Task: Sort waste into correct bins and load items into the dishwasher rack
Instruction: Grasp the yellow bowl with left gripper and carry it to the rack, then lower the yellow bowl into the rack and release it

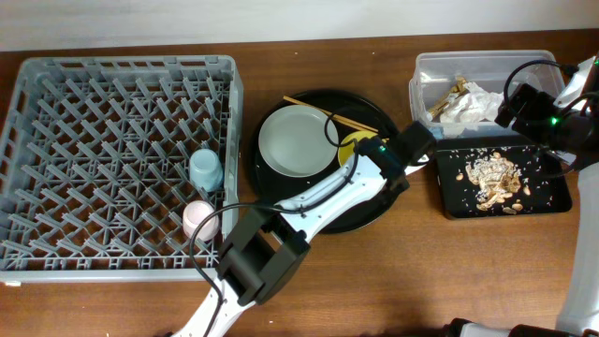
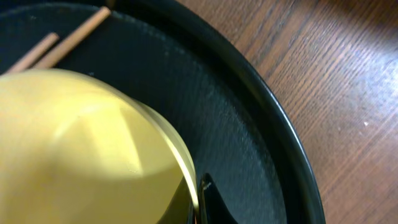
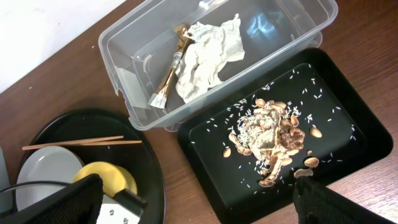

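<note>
Brown wooden tabletop (image 1: 421, 281) fills the scene. At its left, a large square grey plastic dishwasher rack (image 1: 56, 140) holds a small blue cup (image 1: 206, 168) and a small pink cup (image 1: 197, 218) among the pegs near its right wall. Beside it, a large round black tray (image 1: 265, 183) carries a pale round plate (image 1: 298, 140), thin wooden chopsticks (image 1: 332, 114) and a yellow bowl (image 1: 354, 145).

The left gripper (image 1: 372, 154) is at the bowl. One black fingertip (image 2: 211, 202) sits just outside the rim, and the gripper pinches the rim.

To the right, a clear rectangular plastic tub (image 1: 426, 70) contains a crumpled white paper napkin (image 3: 208, 56). A shallow black rectangular tray (image 3: 348, 118) touching the tub holds brown flaky food scraps (image 3: 267, 134). The right gripper (image 3: 193, 211) hovers above both, fingers (image 3: 339, 202) spread wide.
</note>
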Robot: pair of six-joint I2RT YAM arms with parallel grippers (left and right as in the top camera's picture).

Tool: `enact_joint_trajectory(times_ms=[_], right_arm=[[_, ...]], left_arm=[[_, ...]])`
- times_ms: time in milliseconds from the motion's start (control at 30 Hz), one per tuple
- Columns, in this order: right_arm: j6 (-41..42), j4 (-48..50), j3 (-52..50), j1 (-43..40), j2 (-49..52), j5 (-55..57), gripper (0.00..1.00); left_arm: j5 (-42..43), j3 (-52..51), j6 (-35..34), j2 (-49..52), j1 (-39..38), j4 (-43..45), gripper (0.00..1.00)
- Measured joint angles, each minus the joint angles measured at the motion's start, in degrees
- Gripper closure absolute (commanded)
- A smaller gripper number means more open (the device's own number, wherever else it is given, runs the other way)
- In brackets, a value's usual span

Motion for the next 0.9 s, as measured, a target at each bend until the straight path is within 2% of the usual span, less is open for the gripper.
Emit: enact_joint_trajectory(times_ms=[167,300,367,500,633,767,900], right_arm=[[0.04,0.02,0.00,0.00,0.00,0.00,0.02],[0.02,0.00,0.00,0.00,0.00,0.00,0.02],[-0.02,0.00,0.00,0.00,0.00,0.02,0.02],[0.02,0.02,0.00,0.00,0.00,0.02,0.02],[0.02,0.02,0.00,0.00,0.00,0.00,0.02],[0.02,0.04,0.00,0.00,0.00,0.00,0.02],[0.07,-0.02,0.00,0.00,0.00,0.02,0.02]], left_arm=[[2.43,4.72,-2.47,-7.74,2.14,-8.57,1.00],[18.18,7.23,-4.59,-18.97,14.56,-13.03,0.99],[31.54,7.39,-5.16,-21.24,26.36,-15.30,0.99],[48.11,7.39,-5.55,-21.27,42.27,-19.91,1.00],[62.03,7.39,-4.83,-21.27,54.75,-20.46,1.00],[74.88,7.41,-4.17,-19.37,61.83,-19.96,1.00],[89.72,7.50,-3.98,-9.05,67.58,-18.49,1.00]])
